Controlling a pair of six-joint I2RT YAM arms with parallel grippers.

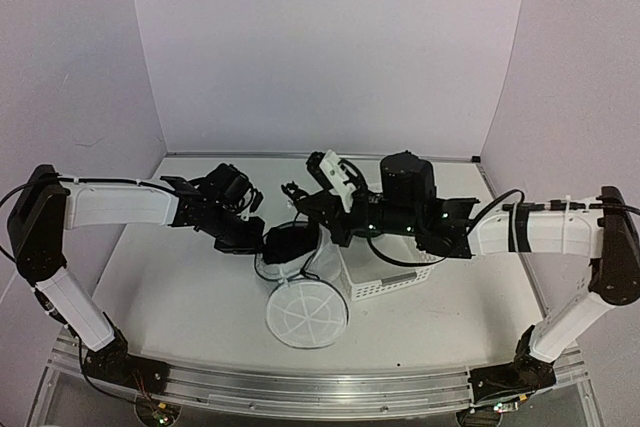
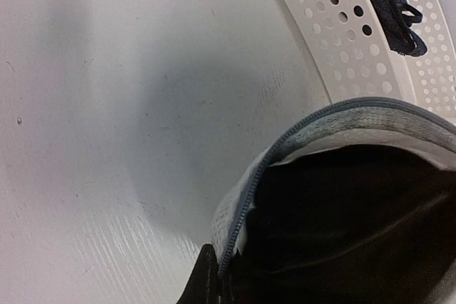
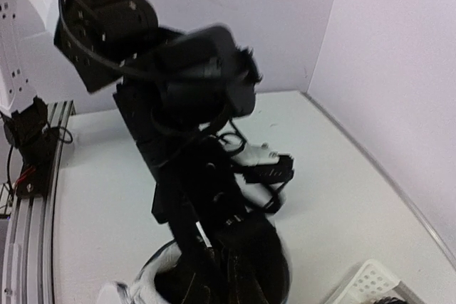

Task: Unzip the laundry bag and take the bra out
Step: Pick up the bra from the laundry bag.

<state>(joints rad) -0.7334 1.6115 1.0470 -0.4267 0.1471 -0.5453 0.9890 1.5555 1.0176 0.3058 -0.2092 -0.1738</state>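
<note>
"Left wrist view, fingers first: what's the L doing?"
"L gripper (image 1: 285, 244) is closed, with a dark fingertip right at the zip edge of the laundry bag (image 2: 231, 215). Can't tell if it pinches anything. This view looks inside: the zip is open here, and the bra (image 2: 356, 218) sits black in the bag."
"And the R?"
"R gripper (image 1: 294, 190) is closed, up in the air just behind the bag. That's from the top view only. Its own cam shows no fingers, just the L arm (image 3: 192, 126) standing over the bag's mouth."
"Containers?"
"Top view: the bag lies on the table (image 1: 180, 277), one round spoked face toward the cam, with the white basket (image 1: 395, 282) just beside it on the R. Left wrist shows a dark corded thing (image 2: 388, 5) in the basket."
</note>
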